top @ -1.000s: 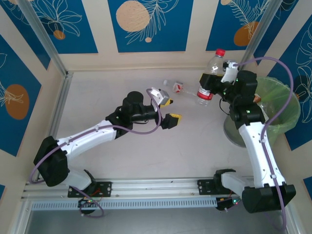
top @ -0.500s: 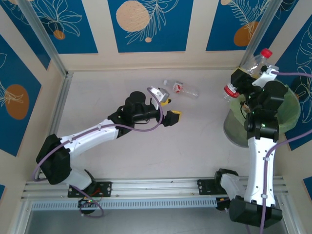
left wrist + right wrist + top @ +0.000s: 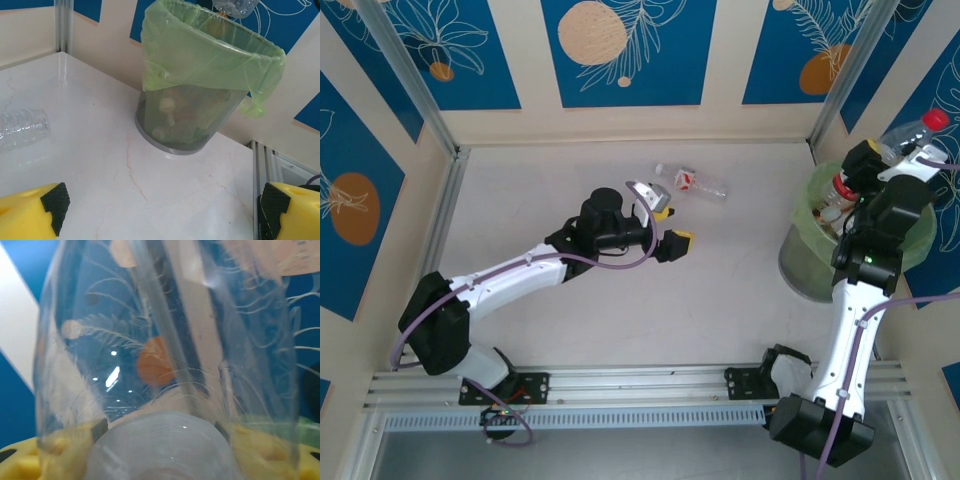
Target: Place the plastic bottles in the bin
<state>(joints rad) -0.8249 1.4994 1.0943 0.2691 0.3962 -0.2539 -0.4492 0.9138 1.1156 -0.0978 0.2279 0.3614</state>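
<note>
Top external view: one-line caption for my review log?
Right gripper holds a red-capped bottle above the bin; left gripper hangs open near a clear bottle lying on the table.

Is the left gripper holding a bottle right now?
No, the left gripper stands open and empty over the table, and the nearest bottle lies on the table apart from it.

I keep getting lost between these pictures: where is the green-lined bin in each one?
Top external: bin at the right edge, mid-height.
Left wrist: bin at top centre.
Right wrist: green sliver, low right, perhaps its bag.
Shared landmark: the clear bottle held above it by the right claw.
</note>
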